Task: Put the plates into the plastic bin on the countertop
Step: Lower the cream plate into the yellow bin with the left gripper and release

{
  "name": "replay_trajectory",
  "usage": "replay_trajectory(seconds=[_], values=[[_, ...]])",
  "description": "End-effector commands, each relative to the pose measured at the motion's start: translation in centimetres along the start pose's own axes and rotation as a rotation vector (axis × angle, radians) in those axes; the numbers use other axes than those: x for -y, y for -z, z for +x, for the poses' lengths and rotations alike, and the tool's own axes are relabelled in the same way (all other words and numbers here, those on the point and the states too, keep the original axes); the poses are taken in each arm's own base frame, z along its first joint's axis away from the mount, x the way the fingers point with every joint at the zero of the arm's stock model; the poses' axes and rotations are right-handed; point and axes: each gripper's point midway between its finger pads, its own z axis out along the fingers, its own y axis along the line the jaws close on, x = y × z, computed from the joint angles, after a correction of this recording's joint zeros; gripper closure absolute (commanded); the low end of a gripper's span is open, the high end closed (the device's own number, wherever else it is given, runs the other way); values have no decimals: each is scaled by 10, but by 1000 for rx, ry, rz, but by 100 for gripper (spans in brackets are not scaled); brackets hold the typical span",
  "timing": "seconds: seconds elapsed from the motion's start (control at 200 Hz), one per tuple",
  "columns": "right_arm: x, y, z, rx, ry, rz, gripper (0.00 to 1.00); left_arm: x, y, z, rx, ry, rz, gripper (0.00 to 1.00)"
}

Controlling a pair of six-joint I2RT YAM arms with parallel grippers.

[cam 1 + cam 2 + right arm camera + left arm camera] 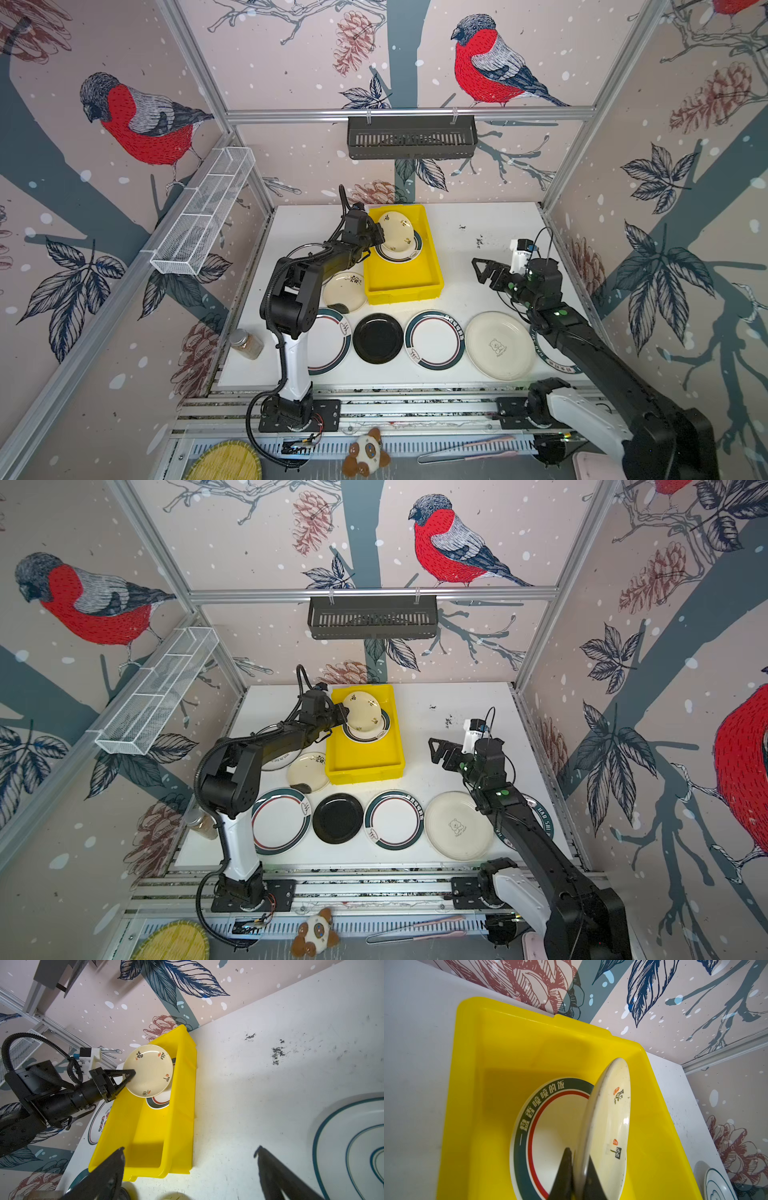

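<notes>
The yellow plastic bin (399,278) (361,758) (508,1053) (149,1136) stands on the white countertop (469,232). A teal-and-red banded plate (417,249) (550,1126) (158,1103) lies in its far end. My left gripper (380,237) (344,712) (578,1155) is shut on the rim of a cream floral plate (397,230) (362,710) (610,1115) (149,1070), held tilted above the banded plate. My right gripper (478,270) (434,750) (190,1149) is open and holds nothing, right of the bin. Several more plates line the front, among them a black plate (377,338) and a bear plate (498,345).
Another cream floral plate (345,291) lies left of the bin, partly under the left arm. A small jar (247,343) stands at the front left. A black slotted basket (411,137) and a white mesh basket (203,212) hang on the walls. A plush toy (365,453) lies below the rails.
</notes>
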Motion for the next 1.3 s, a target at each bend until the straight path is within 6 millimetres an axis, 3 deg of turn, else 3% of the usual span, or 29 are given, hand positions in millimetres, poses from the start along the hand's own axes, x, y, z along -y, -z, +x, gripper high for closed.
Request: replay_trajectory(seconds=[0.0, 0.376, 0.501, 0.566, 0.681, 0.791, 0.806, 0.826, 0.842, 1.137, 1.207, 1.297], values=[[2, 1, -1, 8, 21, 4, 1, -19, -6, 20, -68, -5, -83, 96], [13, 5, 2, 6, 7, 25, 0, -19, -20, 27, -113, -45, -119, 88], [15, 6, 2, 3, 6, 26, 0, -20, -21, 28, -119, -48, -126, 78], [16, 6, 3, 2, 5, 29, 0, -19, -21, 28, -118, -52, -126, 67], [17, 7, 3, 1, 4, 28, 0, -12, -20, 26, -108, -81, -126, 56], [17, 7, 3, -1, 3, 26, 0, -3, -20, 23, -98, -107, -122, 36], [18, 7, 4, -2, 2, 27, 0, -2, -20, 21, -97, -109, -120, 30], [18, 7, 4, -2, 3, 26, 0, -1, -20, 21, -96, -113, -119, 9], [18, 7, 4, -2, 2, 27, 0, 1, -20, 20, -95, -116, -118, 3], [21, 12, 5, -10, -4, 40, 0, 15, -13, 4, -45, -137, -131, 3], [29, 13, 7, -15, -19, 80, 0, 21, -9, -1, -27, -143, -123, 3], [54, 16, 9, -10, -47, 198, 0, 34, -1, -9, 9, -152, -92, 3]])
